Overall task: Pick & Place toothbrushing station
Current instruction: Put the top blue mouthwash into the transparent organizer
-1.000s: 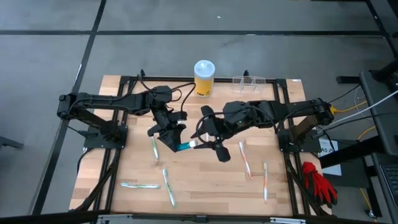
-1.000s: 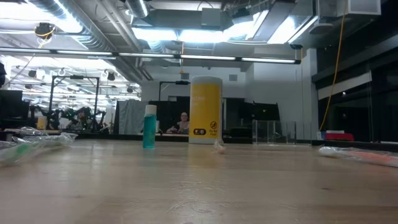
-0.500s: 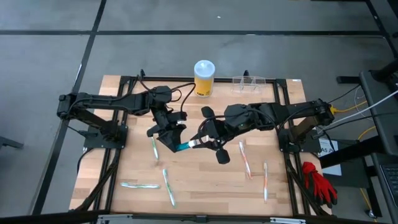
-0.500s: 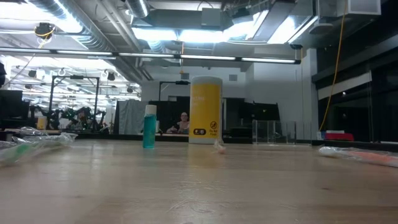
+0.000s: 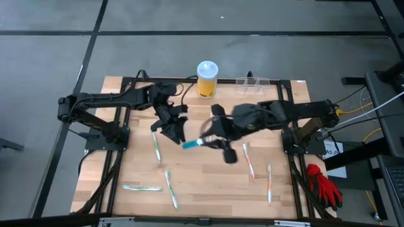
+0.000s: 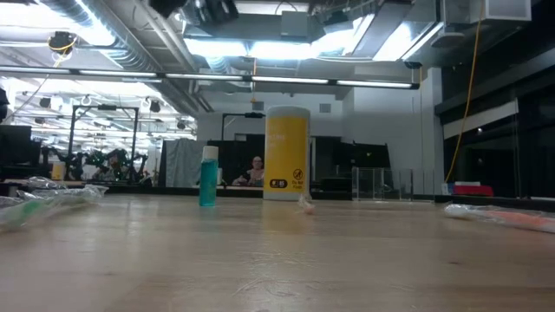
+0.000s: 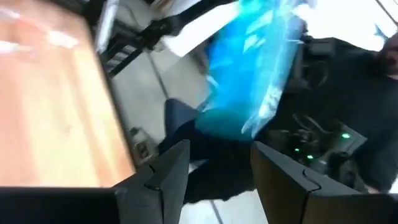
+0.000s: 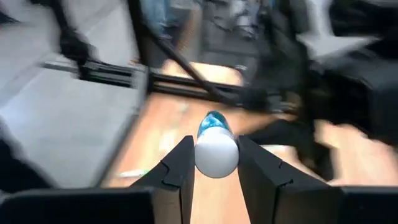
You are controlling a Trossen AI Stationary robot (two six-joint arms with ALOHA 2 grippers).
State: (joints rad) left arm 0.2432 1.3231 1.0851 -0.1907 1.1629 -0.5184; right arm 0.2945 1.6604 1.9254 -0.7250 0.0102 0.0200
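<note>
The toothbrushing station [image 5: 252,84] was a low, clear plastic box; it stood at the table's far edge, just right of the yellow canister [image 5: 206,79]; the right gripper [image 5: 203,140], well apart from it, pinched a blue-and-white tube [image 5: 192,144]; the left gripper [image 5: 169,128] was spread open beside the tube.

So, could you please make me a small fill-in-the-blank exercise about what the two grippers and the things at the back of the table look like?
1. The canister beside the toothbrushing station is ___ in colour.
2. The right gripper is shut on a white-capped tube whose body is ___.
3. The left gripper has its fingers ___, with nothing between them.

Missing words: yellow; blue; open
</note>
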